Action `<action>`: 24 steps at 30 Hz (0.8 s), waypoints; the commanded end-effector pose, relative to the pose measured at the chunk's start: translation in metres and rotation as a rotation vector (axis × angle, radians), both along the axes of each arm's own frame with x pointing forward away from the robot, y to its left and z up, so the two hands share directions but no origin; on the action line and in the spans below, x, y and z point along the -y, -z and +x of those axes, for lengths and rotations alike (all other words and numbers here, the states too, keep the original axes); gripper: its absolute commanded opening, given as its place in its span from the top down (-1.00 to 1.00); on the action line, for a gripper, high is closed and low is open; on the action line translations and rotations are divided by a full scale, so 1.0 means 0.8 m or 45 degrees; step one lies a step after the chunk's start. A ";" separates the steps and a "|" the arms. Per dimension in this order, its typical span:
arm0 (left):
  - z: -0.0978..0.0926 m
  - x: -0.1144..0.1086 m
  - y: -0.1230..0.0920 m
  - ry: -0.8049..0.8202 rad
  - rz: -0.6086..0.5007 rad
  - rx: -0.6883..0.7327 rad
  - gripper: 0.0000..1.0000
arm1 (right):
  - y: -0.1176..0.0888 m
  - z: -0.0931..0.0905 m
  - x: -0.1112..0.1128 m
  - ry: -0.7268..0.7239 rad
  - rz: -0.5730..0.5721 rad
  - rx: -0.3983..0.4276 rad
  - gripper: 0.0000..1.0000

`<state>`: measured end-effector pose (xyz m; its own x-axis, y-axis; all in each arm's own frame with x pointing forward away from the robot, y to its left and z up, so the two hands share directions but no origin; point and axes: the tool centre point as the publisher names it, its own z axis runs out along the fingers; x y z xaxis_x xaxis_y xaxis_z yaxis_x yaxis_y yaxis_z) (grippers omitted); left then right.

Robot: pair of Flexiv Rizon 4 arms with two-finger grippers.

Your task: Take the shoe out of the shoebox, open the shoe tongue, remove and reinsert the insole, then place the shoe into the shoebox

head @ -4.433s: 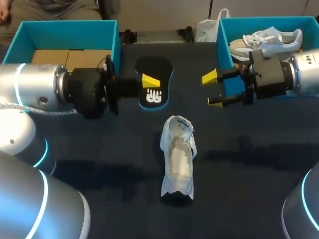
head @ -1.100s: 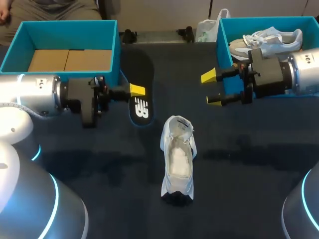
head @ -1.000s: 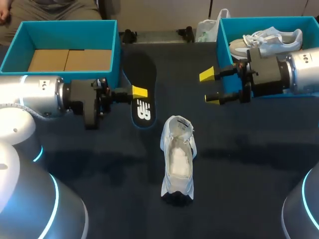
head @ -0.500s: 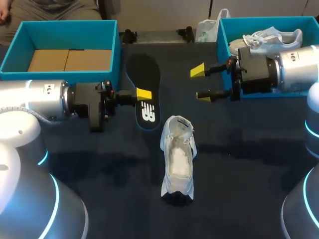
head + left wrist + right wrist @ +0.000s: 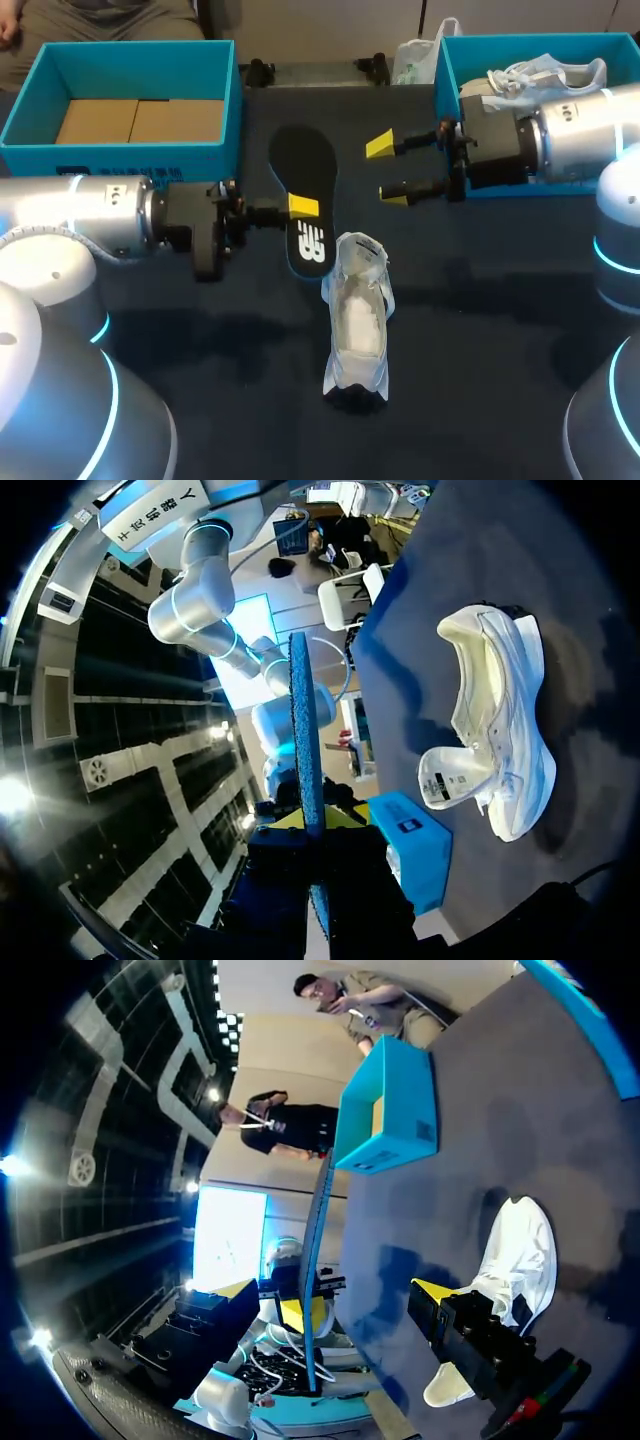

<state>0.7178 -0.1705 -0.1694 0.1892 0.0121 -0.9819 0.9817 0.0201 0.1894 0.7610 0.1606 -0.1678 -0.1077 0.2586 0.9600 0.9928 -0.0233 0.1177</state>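
Observation:
A white shoe (image 5: 357,315) lies on the dark table with its tongue pulled open and its inside empty. My left gripper (image 5: 300,207) is shut on the black insole (image 5: 305,170), holding it flat just behind and left of the shoe's tongue. In the left wrist view the insole (image 5: 305,750) is seen edge-on between my yellow fingertips (image 5: 345,816), with the shoe (image 5: 495,720) ahead and to one side. My right gripper (image 5: 387,171) hangs open to the right of the insole, empty. The right wrist view shows both of my right gripper's yellow fingertips (image 5: 433,1290), the shoe (image 5: 505,1270) and the insole (image 5: 315,1250).
A teal shoebox (image 5: 100,155) with a cardboard floor stands at the back left. Another teal shoebox (image 5: 447,80) at the back right holds a second white shoe (image 5: 550,75), partly behind my right arm. A white bag (image 5: 415,60) sits at the table's back edge.
My left arm has carried the insole to the right and nearer, up to the shoe's tongue. My right arm has moved left toward the insole, still open.

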 end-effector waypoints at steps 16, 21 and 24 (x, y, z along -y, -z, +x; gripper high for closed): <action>0.001 0.021 0.018 -0.002 0.012 0.019 1.00 | 0.015 -0.013 -0.037 -0.025 0.017 0.029 -1.00; 0.001 0.021 0.018 -0.002 0.012 0.019 1.00 | 0.009 -0.018 -0.053 -0.013 0.006 0.041 -1.00; 0.001 0.021 0.018 -0.002 0.012 0.019 1.00 | 0.006 -0.018 -0.062 -0.016 0.000 0.047 -1.00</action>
